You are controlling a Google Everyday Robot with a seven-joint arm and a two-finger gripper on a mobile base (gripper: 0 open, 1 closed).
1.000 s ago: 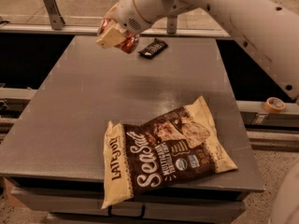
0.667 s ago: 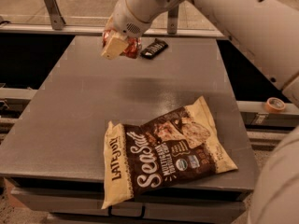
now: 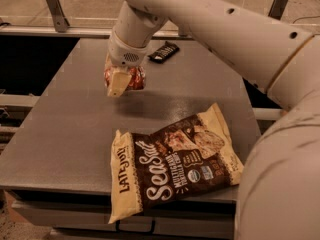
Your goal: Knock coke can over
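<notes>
The coke can (image 3: 134,78), red with white markings, sits between the cream fingers (image 3: 117,84) of my gripper (image 3: 123,81). The gripper is opening around it above the left middle of the grey table (image 3: 65,129). The fingers and wrist hide much of the can. The white arm reaches in from the upper right.
A large brown and cream Sea Salt chip bag (image 3: 172,164) lies at the table's front, overhanging the front edge. A small black snack bar wrapper (image 3: 164,52) lies near the far edge. The arm's shadow (image 3: 165,106) falls between the gripper and the bag.
The gripper with the can has moved from the table's far edge toward the front and lower, now over the left middle of the table. The bag and wrapper have not moved.
</notes>
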